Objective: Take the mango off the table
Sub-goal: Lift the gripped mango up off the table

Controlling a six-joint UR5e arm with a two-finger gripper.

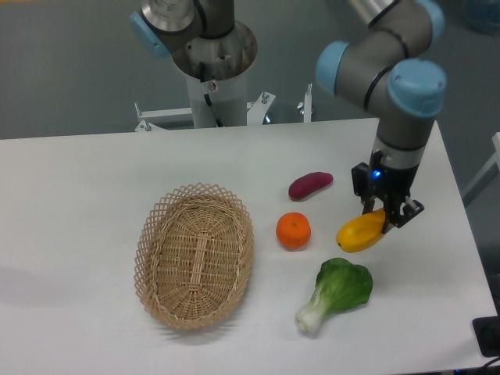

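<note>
The mango (pixel 359 232) is a smooth yellow-orange fruit, held tilted above the white table (pixel 94 195) at the right. My gripper (pixel 386 216) is shut on its upper right end, fingers pointing down. The fruit hangs to the right of the orange and above the green vegetable, clear of the tabletop.
A round orange (pixel 293 230) lies left of the mango. A dark purple-red sweet potato (pixel 310 185) lies behind it. A bok choy (pixel 337 291) lies in front. An oval wicker basket (pixel 194 255) sits at centre left. The robot base (pixel 212 70) stands at the back.
</note>
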